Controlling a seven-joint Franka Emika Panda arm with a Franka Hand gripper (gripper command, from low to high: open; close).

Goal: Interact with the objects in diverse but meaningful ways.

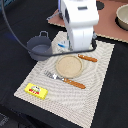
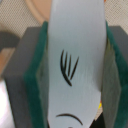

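In the wrist view my gripper (image 2: 75, 80) is shut on the white fish (image 2: 75, 45), which has black gill lines. The green pads (image 2: 36, 75) press it from both sides. In the exterior view the white arm (image 1: 80, 22) hangs over the far part of the placemat and hides the gripper and part of the fish. The dark grey two-handled pot (image 1: 39, 46) stands at the exterior view's left of the arm. The yellow red-marked packet (image 1: 36, 90) lies on the mat's near left corner. The tomato and the biscuit block are out of view.
A beige plate (image 1: 68, 66) sits mid-mat (image 1: 100, 90), with a fork (image 1: 64, 79) in front of it and an orange-handled knife (image 1: 87, 58) behind. A tan bowl (image 1: 122, 17) stands on a brown board at the back right.
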